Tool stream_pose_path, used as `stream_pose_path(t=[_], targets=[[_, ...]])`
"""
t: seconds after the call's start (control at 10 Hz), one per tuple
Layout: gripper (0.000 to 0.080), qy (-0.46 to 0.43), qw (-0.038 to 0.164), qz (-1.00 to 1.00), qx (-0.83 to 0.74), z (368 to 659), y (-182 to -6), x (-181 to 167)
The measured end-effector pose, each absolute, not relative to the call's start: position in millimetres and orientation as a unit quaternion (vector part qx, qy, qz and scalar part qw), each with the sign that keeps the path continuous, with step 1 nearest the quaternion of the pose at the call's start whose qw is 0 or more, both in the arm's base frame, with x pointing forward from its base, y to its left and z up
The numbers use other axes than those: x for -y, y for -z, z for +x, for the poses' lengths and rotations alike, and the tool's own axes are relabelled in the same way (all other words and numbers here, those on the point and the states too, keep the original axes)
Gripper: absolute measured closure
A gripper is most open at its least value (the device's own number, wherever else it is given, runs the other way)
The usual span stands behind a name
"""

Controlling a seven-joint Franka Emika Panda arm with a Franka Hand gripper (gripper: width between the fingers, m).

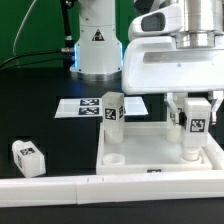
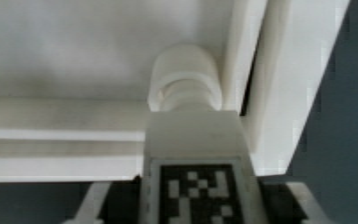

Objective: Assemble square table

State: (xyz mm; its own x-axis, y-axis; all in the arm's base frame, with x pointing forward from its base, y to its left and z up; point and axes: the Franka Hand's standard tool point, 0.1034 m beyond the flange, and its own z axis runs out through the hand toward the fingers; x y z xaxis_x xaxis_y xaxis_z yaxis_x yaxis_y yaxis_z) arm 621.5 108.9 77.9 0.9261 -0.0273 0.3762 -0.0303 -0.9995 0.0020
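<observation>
Gripper (image 1: 193, 120) fingers pinch a tagged leg (image 1: 192, 140) upright in a corner of the tabletop (image 1: 140, 148), on the exterior view's right. That view alone shows a second leg (image 1: 112, 108) standing at the far corner and a third leg (image 1: 28, 155) lying apart. The wrist view shows the corner hole (image 2: 183, 85) just beyond the held leg.

My base (image 1: 92, 55) is white and rounded, with 1 black triangular sticker (image 1: 97, 37) and a blue ring (image 1: 92, 73) below; my gripper (image 1: 193, 108) is boxy white under a grey wrist (image 1: 197, 40).
</observation>
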Motion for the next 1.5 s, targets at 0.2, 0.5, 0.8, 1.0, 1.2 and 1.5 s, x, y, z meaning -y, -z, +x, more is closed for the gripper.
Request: stream_pose_path(t=[0.2,0.5,0.8,1.0,1.2,1.5], targets=[[0.0518,-0.188,0.005,0.982,0.012,619,-70.7,-111],[0.0518,-0.194,0.006,0.981,0.01,619,-65.9,-110],[0.0509,-0.193,0.007,0.981,0.003,617,-62.4,-113],[0.0509,-0.188,0.008,0.982,0.002,617,-61.4,-113],[0.0282,-0.159,0.009,0.987,0.007,623,-69.7,-114],[0.0155,-0.034,0.021,0.999,0.025,626,-80.3,-110]])
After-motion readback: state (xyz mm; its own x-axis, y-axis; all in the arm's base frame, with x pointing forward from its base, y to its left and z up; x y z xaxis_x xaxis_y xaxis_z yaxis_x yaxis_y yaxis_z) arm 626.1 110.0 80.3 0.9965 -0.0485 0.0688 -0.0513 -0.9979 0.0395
